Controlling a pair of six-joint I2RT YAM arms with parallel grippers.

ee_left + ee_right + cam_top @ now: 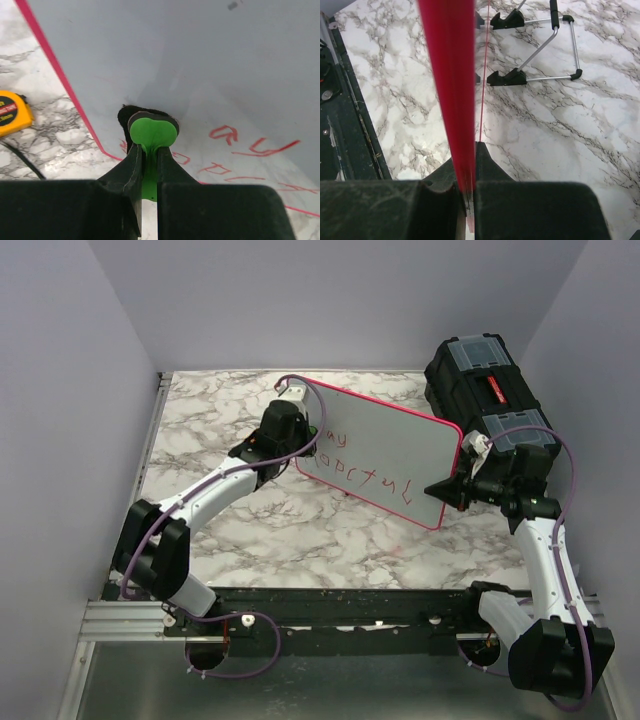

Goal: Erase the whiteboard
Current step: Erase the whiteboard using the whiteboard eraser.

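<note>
The whiteboard [395, 455], white with a pink-red rim and red lettering, stands tilted at mid table. My right gripper [448, 488] is shut on its right edge; in the right wrist view the red rim [451, 90] runs between the jaws. My left gripper [312, 448] is shut on a green eraser with a black pad [151, 131], pressed against the board's left part just above the red lettering [250, 147]. The board [190, 60] fills most of the left wrist view.
A black toolbox [485, 390] stands at the back right, behind the right arm. A yellow tape measure [12, 112] lies on the marble left of the board. The board's wire stand with black feet [540, 50] rests on the table behind it.
</note>
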